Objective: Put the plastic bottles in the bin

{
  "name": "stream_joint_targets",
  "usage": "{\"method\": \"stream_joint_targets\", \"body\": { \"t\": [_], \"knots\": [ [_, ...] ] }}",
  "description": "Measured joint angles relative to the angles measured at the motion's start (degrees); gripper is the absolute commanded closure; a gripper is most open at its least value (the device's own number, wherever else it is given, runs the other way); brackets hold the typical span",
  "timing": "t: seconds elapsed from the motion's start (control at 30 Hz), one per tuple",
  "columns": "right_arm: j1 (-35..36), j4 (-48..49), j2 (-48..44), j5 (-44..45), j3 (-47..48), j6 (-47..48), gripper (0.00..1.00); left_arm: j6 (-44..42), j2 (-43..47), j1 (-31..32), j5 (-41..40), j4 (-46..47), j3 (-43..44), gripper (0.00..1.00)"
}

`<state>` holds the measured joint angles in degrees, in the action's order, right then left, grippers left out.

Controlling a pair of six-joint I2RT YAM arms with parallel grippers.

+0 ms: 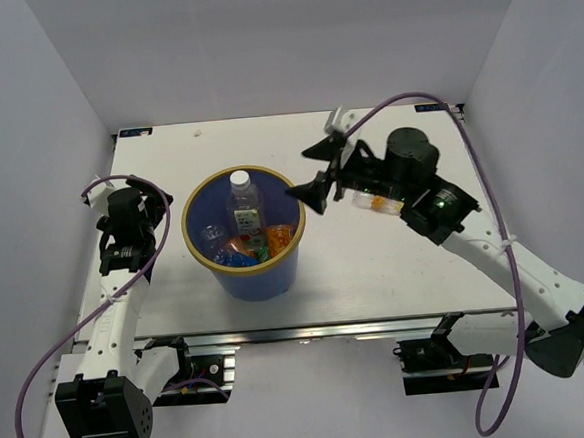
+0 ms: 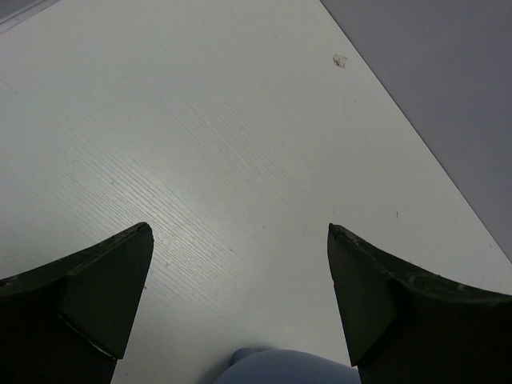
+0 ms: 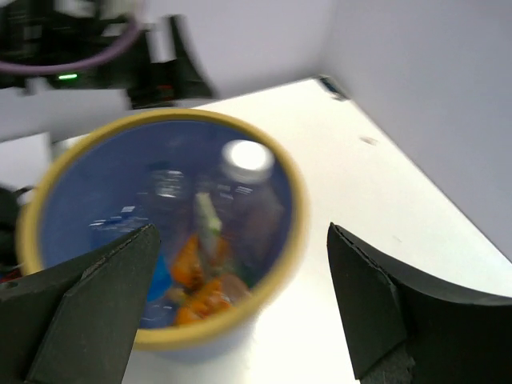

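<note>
The bin (image 1: 196,248) is a round blue bucket with a tan-yellow rim, standing left of the table's middle. Several plastic bottles lie inside it. A clear one with a white cap (image 1: 242,196) stands upright, and an orange one (image 1: 279,238) and a blue-labelled one (image 1: 236,249) rest at the bottom. My right gripper (image 1: 316,173) hovers open and empty just beyond the bin's right rim. In the right wrist view its gripper (image 3: 240,296) frames the blurred bin (image 3: 298,210) and the capped bottle (image 3: 246,160). My left gripper (image 1: 148,201) stands open left of the bin, and its gripper (image 2: 240,240) frames bare table and part of something blue.
The white table (image 1: 395,262) ends in grey walls at the back and both sides. A small speck (image 2: 340,60) lies near the far wall. A white and orange patch (image 1: 379,205) shows under the right wrist; I cannot tell what it is.
</note>
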<state>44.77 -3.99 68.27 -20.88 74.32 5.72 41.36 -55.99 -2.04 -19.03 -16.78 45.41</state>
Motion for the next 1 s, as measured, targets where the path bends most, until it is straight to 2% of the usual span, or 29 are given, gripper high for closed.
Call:
{"method": "stream_joint_targets", "body": {
  "t": [0.13, 0.27, 0.57, 0.77, 1.0],
  "knots": [
    [-9.6, 1.0, -2.7, 2.1, -3.6, -2.5, 0.11, 0.0, 0.0, 0.0, 0.0, 0.0, 0.0, 0.02],
    [-17.0, 0.3, -2.1, 5.2, -8.9, -0.7, 0.11, 0.0, 0.0, 0.0, 0.0, 0.0, 0.0, 0.02],
    [-28.4, -6.4, 12.6, 14.0, -11.7, 7.9, 0.11, 0.0, -1.2, 0.0, -0.1, 0.0, 0.0, 0.02],
    [-31.0, -9.4, 23.4, 16.8, -11.6, 10.7, 0.11, -0.2, -1.7, 0.0, -0.5, 0.0, 0.0, 0.02],
    [-30.9, -9.3, 30.6, 19.5, -11.3, 11.1, 0.11, -0.4, -1.7, 0.0, -0.9, -0.1, 0.0, 0.02]
  ]
}}
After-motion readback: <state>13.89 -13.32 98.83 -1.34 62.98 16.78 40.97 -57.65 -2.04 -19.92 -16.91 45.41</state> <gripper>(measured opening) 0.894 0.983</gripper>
